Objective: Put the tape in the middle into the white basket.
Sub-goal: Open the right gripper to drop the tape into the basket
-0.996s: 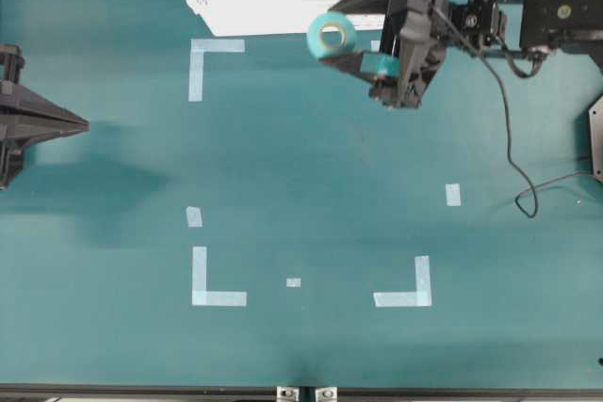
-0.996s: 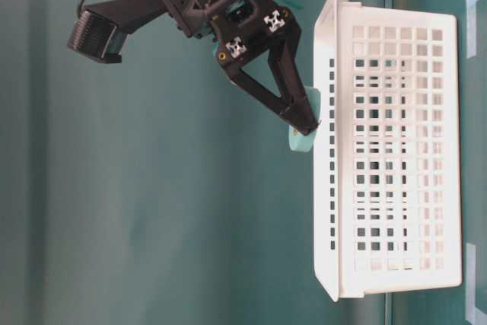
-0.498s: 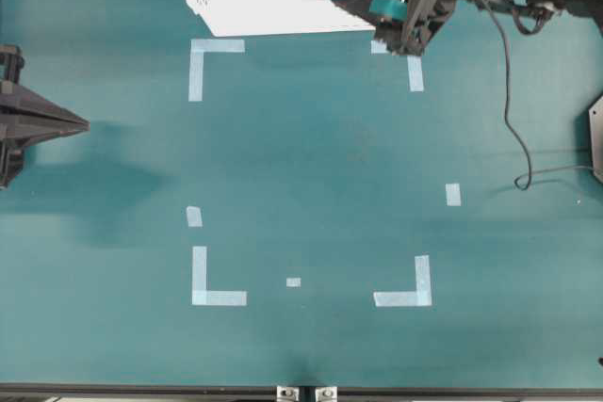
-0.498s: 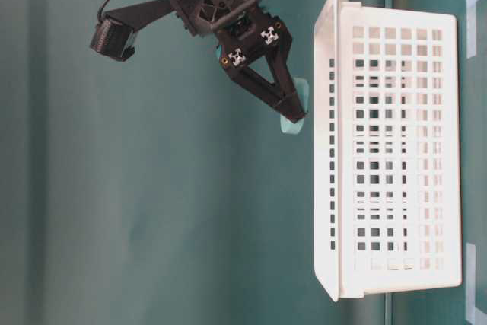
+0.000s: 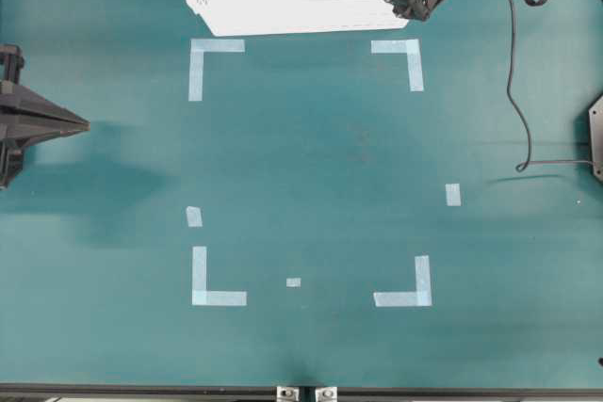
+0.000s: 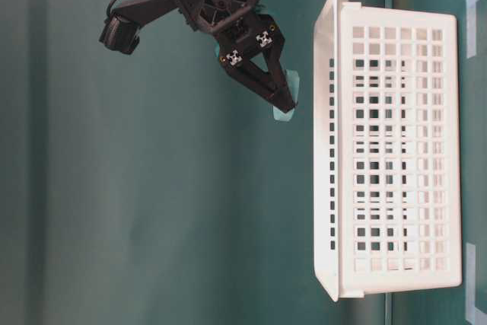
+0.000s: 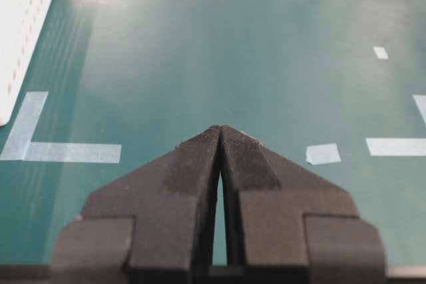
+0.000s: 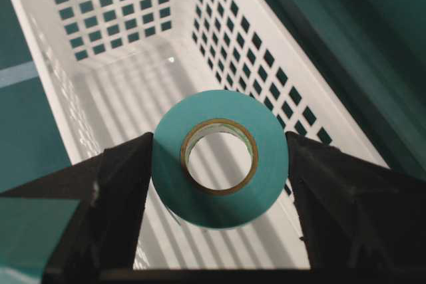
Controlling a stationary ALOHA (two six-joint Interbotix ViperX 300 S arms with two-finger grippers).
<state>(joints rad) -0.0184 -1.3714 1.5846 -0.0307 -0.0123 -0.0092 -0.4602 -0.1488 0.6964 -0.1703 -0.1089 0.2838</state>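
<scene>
**Tape carried over the basket**

Swinging toward the far edge, the right pincer point(image 8: 219, 164) has brought the tape point(image 8: 220, 157) from beside the white basket point(image 8: 113, 108) to above its open interior. Both pads grip the roll. Left pincer point(image 7: 219, 157) rests closed over the bench point(image 5: 311, 167). Carry step nearly done; next comes releasing the roll inside.
</scene>
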